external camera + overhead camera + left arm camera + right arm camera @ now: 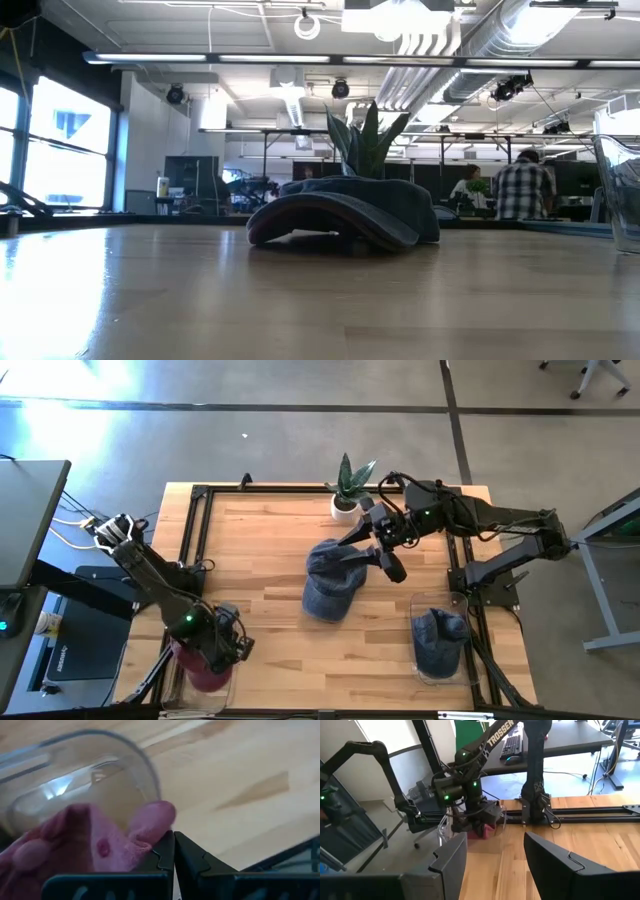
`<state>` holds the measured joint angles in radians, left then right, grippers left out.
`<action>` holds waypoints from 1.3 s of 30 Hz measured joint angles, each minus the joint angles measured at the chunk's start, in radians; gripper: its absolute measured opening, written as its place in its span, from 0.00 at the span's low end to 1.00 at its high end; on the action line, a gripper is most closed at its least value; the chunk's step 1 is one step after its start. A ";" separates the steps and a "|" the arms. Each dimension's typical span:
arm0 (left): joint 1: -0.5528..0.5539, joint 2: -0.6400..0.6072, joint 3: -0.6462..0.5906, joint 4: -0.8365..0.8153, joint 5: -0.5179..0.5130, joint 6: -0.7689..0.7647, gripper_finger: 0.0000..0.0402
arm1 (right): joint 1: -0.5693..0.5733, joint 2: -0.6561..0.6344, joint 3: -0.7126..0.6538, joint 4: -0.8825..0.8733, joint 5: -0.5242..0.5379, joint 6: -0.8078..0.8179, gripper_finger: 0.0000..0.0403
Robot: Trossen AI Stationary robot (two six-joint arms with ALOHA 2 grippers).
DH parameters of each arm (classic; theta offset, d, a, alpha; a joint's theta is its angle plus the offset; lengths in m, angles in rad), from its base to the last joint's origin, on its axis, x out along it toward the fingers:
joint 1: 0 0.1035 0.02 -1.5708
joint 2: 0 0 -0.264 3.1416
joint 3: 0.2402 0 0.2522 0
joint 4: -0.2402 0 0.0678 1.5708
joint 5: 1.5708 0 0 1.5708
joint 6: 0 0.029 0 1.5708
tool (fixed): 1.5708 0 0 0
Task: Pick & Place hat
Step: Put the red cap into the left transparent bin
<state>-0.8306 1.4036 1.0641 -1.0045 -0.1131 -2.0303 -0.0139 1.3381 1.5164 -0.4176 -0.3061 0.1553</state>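
A blue hat (330, 585) (345, 215) rests brim-down on the middle of the wooden table. My right gripper (385, 560) (495, 855) hangs open above its far right side, clear of it, pointing about level toward the left arm. At the near left corner a pink hat (203, 672) (90, 847) (487, 827) lies in a clear container (100, 740). My left gripper (228, 648) (173, 851) points down over that container's right side, its fingers shut with nothing between their tips. My left gripper comes from above, and a fold of the pink hat (150, 827) lies by the outer side of one finger (162, 855). I cannot tell whether the two touch.
A second clear container (440, 645) (620, 190) at the near right holds another blue hat. A potted plant (347, 488) (365, 140) stands at the far edge, behind the loose hat. A black frame (195, 530) borders the table. Bare wood lies between the two containers.
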 joint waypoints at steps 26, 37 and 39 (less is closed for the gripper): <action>-0.023 0.014 0.206 -0.196 0.110 -0.097 0.00 | 0.000 -0.010 0.000 -0.030 0.011 -0.058 0.48; -0.113 0.015 0.232 -0.445 0.596 -0.294 0.00 | 0.000 -0.010 0.000 -0.067 0.011 -0.135 0.48; -0.131 0.015 0.222 -0.523 0.603 -0.323 0.00 | 0.000 -0.010 0.000 -0.076 0.011 -0.138 0.48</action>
<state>-0.9616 1.4189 1.2858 -1.5276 0.4896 -2.3537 -0.0135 1.3277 1.5166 -0.4937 -0.2951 0.0172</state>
